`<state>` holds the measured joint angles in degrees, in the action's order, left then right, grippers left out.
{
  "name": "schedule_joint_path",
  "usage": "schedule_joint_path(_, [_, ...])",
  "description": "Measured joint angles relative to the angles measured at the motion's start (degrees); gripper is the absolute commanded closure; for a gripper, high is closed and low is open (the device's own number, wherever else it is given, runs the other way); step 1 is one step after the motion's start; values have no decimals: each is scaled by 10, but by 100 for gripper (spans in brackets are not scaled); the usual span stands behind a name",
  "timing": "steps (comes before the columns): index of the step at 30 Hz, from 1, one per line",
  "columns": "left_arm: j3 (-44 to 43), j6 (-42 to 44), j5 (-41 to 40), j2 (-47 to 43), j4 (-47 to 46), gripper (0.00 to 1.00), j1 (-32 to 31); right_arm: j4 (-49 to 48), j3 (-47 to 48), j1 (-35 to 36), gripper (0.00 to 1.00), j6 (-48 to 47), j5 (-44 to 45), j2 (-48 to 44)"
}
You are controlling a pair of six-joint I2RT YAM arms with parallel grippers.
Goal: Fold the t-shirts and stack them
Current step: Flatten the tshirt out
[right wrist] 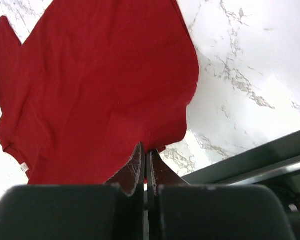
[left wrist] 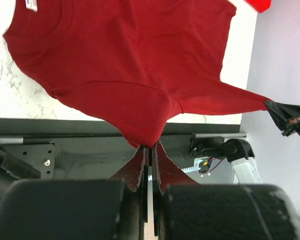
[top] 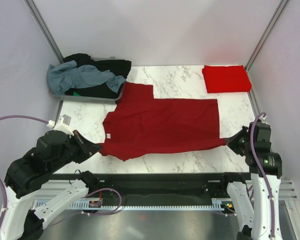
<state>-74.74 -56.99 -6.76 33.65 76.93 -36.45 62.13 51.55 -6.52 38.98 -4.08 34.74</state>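
Note:
A dark maroon-red t-shirt (top: 160,124) lies spread across the marble table, neck label toward the left. My left gripper (top: 97,147) is shut on its near left corner, the cloth pinched between the jaws (left wrist: 151,146). At the near right, my right gripper (top: 230,141) is shut on the other corner (right wrist: 147,150), and the near side edge hangs slack between the two. A brighter red t-shirt (top: 226,78) sits folded into a rectangle at the back right. Grey-blue (top: 75,76), black (top: 107,66) and green tees are heaped at the back left.
The heap rests in a grey tray (top: 95,98) at the back left corner. White walls with metal posts enclose the table on three sides. A black rail (top: 160,177) runs along the near table edge, above the arm bases.

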Motion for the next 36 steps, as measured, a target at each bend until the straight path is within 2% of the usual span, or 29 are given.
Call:
schedule_joint_path(4, [31, 0, 9, -20, 5, 98, 0, 23, -3, 5, 100, 2, 13, -37])
schedule_joint_path(7, [65, 0, 9, -14, 7, 98, 0, 14, -10, 11, 100, 0, 13, -14])
schedule_joint_path(10, [77, 11, -2, 16, -7, 98, 0, -25, -17, 12, 100, 0, -1, 40])
schedule_joint_path(14, [49, 58, -33, 149, -63, 98, 7, -126, -8, 12, 100, -2, -37, 181])
schedule_joint_path(16, [-23, 93, -34, 250, -82, 98, 33, -134, 50, 12, 100, -9, -60, 277])
schedule_joint_path(18, [-135, 125, 1, 351, -94, 98, 88, -137, 170, 12, 100, -30, -82, 394])
schedule_joint_path(20, [-266, 152, 25, 436, -109, 98, 150, -124, 331, 13, 100, -49, -82, 484])
schedule_joint_path(22, [-411, 173, 29, 496, -101, 98, 185, -123, 480, 12, 100, -69, -72, 520])
schedule_joint_path(24, [-503, 187, 29, 510, -110, 98, 193, -126, 571, 11, 100, -83, -56, 503])
schedule_joint_path(25, [-523, 192, 32, 497, -114, 98, 193, -138, 576, 11, 100, -88, -49, 476])
schedule_joint_path(27, [-500, 194, 45, 442, -120, 98, 191, -137, 544, 10, 100, -90, -37, 400])
schedule_joint_path(32, [-305, 195, 72, 253, -120, 98, 191, -121, 304, 11, 100, -89, -2, 180])
schedule_joint_path(36, [-178, 197, 83, 150, -92, 98, 191, -78, 174, 15, 100, -74, 32, 131])
